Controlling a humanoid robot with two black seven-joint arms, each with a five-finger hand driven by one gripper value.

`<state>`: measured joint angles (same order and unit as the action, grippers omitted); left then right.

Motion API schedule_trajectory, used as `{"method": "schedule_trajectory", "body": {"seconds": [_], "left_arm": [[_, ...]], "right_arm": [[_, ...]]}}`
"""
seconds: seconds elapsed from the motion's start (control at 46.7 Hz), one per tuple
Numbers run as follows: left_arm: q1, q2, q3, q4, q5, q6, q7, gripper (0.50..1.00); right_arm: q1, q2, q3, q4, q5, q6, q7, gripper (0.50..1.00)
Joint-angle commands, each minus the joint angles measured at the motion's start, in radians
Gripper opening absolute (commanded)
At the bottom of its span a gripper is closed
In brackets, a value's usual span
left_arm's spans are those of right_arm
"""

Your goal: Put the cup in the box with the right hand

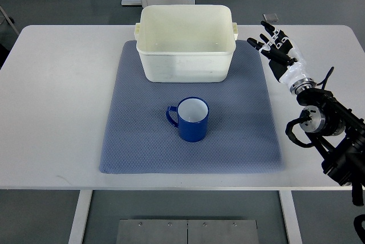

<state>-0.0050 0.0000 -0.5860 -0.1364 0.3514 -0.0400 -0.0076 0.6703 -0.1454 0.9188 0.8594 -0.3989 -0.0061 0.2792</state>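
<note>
Right hand (278, 47): black fingers, white knuckle segments.
Wrist: white collar, silver ring.
Forearm: black housings, round grey joint, looped black cables.

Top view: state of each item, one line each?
cup: upright on the mat, empty, handle to picture left, not held.
box: upright at the mat's far edge, open top, empty.
mat: flat on the table.
right hand: fingers spread, holding nothing, over the table right of the box.
left hand: not in view.
</note>
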Motion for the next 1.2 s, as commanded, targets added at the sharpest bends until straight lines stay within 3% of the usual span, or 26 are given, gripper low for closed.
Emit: {"method": "schedule_trajectory", "body": {"seconds": [0.0, 1.177], "left_arm": [[-0.001, 0.0, 0.0, 0.0, 0.0, -0.001, 0.0, 1.0], [-0.001, 0.0, 0.0, 0.0, 0.0, 0.0, 0.0, 1.0]], "right_arm": [[0.003, 0.0, 0.0, 0.001, 0.0, 0.0, 0.0, 1.0], [0.034, -0.006, 0.0, 0.016, -0.001, 0.0, 0.0, 1.0]]}}
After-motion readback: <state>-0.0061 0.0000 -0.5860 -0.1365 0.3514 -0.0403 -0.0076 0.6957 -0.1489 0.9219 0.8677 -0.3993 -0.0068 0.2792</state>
